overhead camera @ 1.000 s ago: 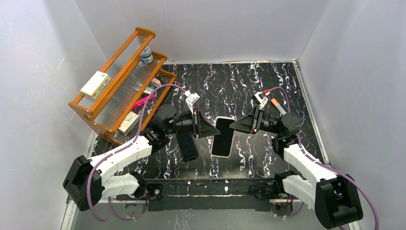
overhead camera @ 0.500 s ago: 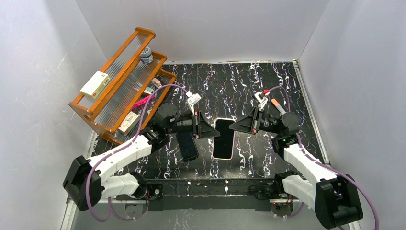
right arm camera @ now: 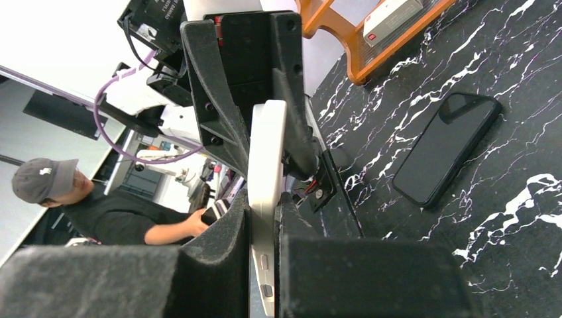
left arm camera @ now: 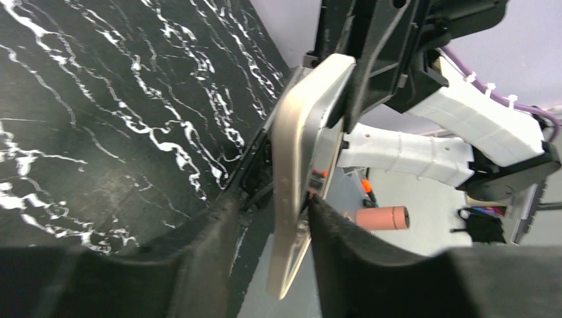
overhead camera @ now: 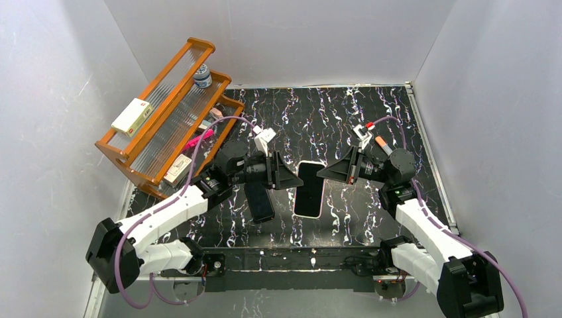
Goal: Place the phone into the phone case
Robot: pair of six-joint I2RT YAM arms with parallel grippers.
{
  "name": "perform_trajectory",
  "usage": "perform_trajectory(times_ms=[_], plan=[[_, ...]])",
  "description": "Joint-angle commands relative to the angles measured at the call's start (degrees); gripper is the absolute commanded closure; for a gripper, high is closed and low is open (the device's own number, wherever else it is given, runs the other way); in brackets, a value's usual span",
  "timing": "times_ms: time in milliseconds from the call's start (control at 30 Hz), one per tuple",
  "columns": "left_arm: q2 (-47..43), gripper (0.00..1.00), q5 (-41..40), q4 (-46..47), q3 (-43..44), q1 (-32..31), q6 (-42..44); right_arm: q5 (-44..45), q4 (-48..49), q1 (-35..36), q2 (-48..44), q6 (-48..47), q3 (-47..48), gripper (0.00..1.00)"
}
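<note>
The cream-white phone case (overhead camera: pixel 309 190) hangs above the table's middle between my two grippers, its dark face up in the top view. My right gripper (overhead camera: pixel 323 173) is shut on its right edge; the right wrist view shows the case (right arm camera: pixel 266 152) edge-on, clamped between both pads (right arm camera: pixel 265 205). My left gripper (overhead camera: pixel 293 180) straddles its left edge. In the left wrist view the case (left arm camera: pixel 298 132) touches one finger (left arm camera: pixel 331 232) with a gap to the other. The black phone (overhead camera: pixel 258 201) lies flat on the table under the left arm, and also shows in the right wrist view (right arm camera: pixel 445 149).
An orange two-tier rack (overhead camera: pixel 166 112) with boxes and a small bottle stands at the back left. A pink-capped marker (overhead camera: pixel 384 146) lies behind the right wrist. White walls close the table on three sides.
The case has stayed in about the same place between the grippers. The left arm has drawn back very slightly left; the phone on the table has not moved.
</note>
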Motion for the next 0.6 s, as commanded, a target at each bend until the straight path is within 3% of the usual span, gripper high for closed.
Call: perform_trajectory(times_ms=[0,200,567], plan=[[-4.0,0.49,-6.3,-3.2,1.1,0.8,1.6,-1.3,9.6,-0.1,-0.2,6.5,0.8,0.99],[-3.3,0.45,-8.3,-1.9,2.0,1.2,3.0,-2.1,12.6,0.4,0.9,8.9,-0.8,0.99],[-0.2,0.39,-3.6,4.3,2.8,1.3,0.9,-1.6,12.0,2.0,1.7,8.8,-1.7,0.99]])
